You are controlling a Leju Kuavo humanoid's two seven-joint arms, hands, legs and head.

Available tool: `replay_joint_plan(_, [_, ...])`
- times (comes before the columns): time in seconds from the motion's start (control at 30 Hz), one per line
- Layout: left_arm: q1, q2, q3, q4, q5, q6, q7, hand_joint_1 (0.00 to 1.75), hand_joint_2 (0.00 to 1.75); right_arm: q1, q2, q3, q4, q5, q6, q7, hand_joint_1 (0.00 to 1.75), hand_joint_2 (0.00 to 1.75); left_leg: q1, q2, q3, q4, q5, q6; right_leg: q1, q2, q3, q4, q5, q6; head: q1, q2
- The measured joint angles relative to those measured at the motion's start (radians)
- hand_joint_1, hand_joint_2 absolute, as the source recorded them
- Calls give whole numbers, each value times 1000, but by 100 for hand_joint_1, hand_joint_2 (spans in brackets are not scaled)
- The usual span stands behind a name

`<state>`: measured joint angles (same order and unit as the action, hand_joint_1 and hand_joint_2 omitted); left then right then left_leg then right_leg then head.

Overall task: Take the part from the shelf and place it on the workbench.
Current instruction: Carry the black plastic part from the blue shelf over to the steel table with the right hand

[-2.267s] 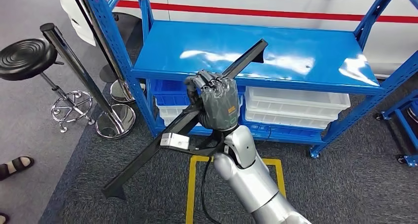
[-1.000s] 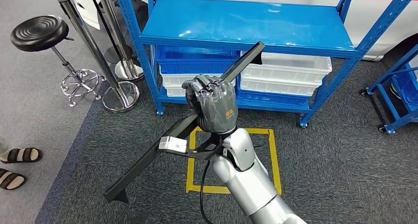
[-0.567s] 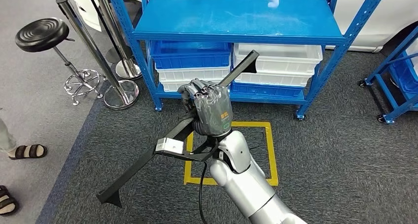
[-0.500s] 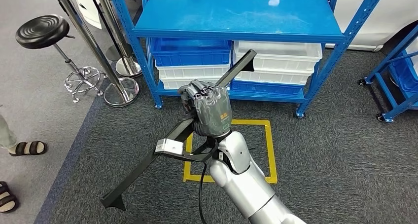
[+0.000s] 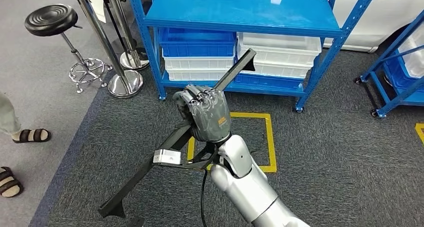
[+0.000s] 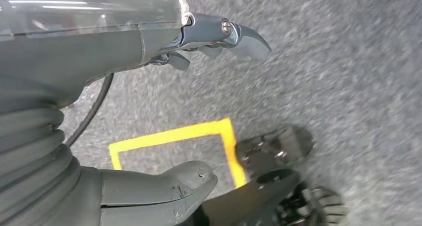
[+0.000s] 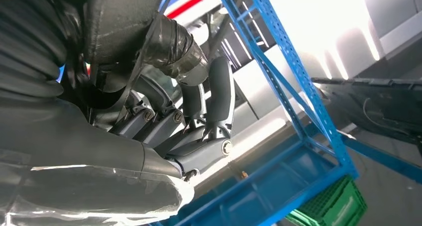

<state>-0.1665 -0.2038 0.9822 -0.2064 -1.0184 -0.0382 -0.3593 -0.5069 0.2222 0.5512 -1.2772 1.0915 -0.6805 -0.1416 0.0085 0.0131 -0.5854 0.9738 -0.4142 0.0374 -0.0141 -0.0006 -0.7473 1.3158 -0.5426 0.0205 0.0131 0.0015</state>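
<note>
— Right hand (image 5: pixel 204 113) first: what is it doing with the part (image 5: pixel 175 137)?

— Its fingers are wrapped tight round the long black part near the middle of its length. My guess is that the mid-length grip keeps the load balanced, since one end rises past the hand toward the shelf (image 5: pixel 240 9) and the other droops low toward the floor, with a small white block (image 5: pixel 167 157) on a branch just below the hand.

— And the left hand (image 6: pixel 124 111)?

— It hangs over the carpet holding nothing, thumb and fingers apart.

— So how far along is the job?

— The part is off the shelf and carried in the air; no workbench is visible, so the placing remains.

— What surrounds the hand?

— Beyond it stands the blue shelf with bins (image 5: pixel 200 49) underneath. Dark grey carpet (image 5: pixel 330 152) lies below, with a yellow taped square (image 5: pixel 270 142) beside the arm. Off to the far side are a black stool (image 5: pixel 50 19), chrome posts (image 5: pixel 107 42), and a person's sandalled feet (image 5: pixel 27 135).
</note>
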Motion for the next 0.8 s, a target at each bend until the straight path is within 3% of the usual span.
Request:
replay_joint_plan(0.03, [1,-2,0,0,1,0,0,0,175,1,-2,4,-1,-13,1,-1,175,175,1,1,-22,6,12,-3,-2,0,23,5,30,2,0,0])
replay_joint_plan(0.07, [2,-5,0,0,2,0,-1,0,175,3,-3,8,-4,-29,1,-4,175,175,1,1,-43,15,22,-7,-4,0,66,-27,56,3,0,0])
replay_joint_plan(0.1, [3,-7,0,0,2,0,-2,0,175,5,-4,12,-8,-43,1,-8,175,175,1,1,-62,24,31,-12,-4,0,122,-88,59,1,0,0])
replay_joint_plan(0.17, [5,-11,0,0,3,1,-4,0,175,9,-4,20,-23,-71,0,-20,175,175,0,0,-85,38,48,-24,0,1,226,-232,17,-10,-1,0])
replay_joint_plan(0.23, [8,-14,1,0,2,2,-6,0,175,16,-4,24,-36,-89,0,-32,175,175,1,0,-92,37,68,-37,7,2,257,-293,-8,-25,-1,0])
replay_joint_plan(0.3, [12,-13,1,0,1,3,-6,0,175,26,-4,26,-42,-95,0,-38,175,175,3,-5,-98,36,73,-49,7,-1,241,-296,15,-42,0,0])
replay_joint_plan(0.33, [14,-13,1,0,1,4,-6,0,175,29,-3,26,-44,-97,0,-40,175,175,4,-8,-106,48,52,-55,5,-3,230,-299,29,-52,-1,0])
replay_joint_plan(0.37, [17,-13,1,0,1,5,-6,0,175,32,-3,26,-48,-99,0,-44,175,175,5,-11,-118,78,10,-60,2,-4,215,-302,44,-60,-1,0])
replay_joint_plan(0.4, [18,-12,2,0,1,6,-6,0,175,35,-3,26,-52,-102,0,-48,175,175,6,-12,-132,131,-50,-64,3,-5,197,-301,60,-65,-1,0])
replay_joint_plan(0.47, [20,-11,2,0,2,9,-6,0,175,42,-3,26,-59,-111,0,-55,175,175,6,-12,-150,263,-145,-70,6,-5,156,-298,91,-69,-2,0])
replay_joint_plan(0.5, [20,-10,3,0,3,11,-7,0,175,49,-3,26,-63,-116,0,-59,175,175,7,-12,-148,316,-156,-72,7,-6,135,-296,106,-69,-2,0])
replay_joint_plan(0.53, [21,-9,4,0,4,14,-7,0,175,57,-3,26,-67,-122,0,-63,175,175,7,-12,-133,340,-138,-72,8,-7,116,-293,119,-67,-2,0])
replay_joint_plan(0.57, [22,-8,4,0,6,16,-8,0,175,65,-4,26,-72,-129,0,-68,175,175,7,-12,-103,332,-106,-71,8,-8,96,-289,132,-65,-2,0])
replay_joint_plan(0.6, [23,-8,5,0,6,17,-9,0,175,74,-4,26,-78,-134,0,-72,175,175,7,-13,-56,290,-81,-68,8,-9,78,-285,144,-62,-2,0])
replay_joint_plan(0.63, [22,-7,5,0,7,18,-10,0,175,80,-4,27,-85,-139,0,-76,175,175,6,-13,10,217,-80,-64,9,-8,64,-282,156,-59,-2,0])
replay_joint_plan(0.7, [21,-6,6,0,8,19,-12,0,175,89,-4,27,-98,-145,0,-83,175,175,1,-15,123,60,-120,-51,11,-9,49,-279,179,-49,-1,0])
replay_joint_plan(0.73, [21,-6,6,0,10,20,-13,0,175,91,-3,28,-103,-150,0,-85,175,175,-2,-15,150,14,-137,-45,11,-9,47,-283,191,-43,-1,0])
replay_joint_plan(0.8, [23,-7,8,0,13,21,-15,0,175,99,-5,31,-108,-161,0,-88,175,175,-3,-13,140,-5,-123,-29,9,-8,43,-295,212,-31,-1,0])
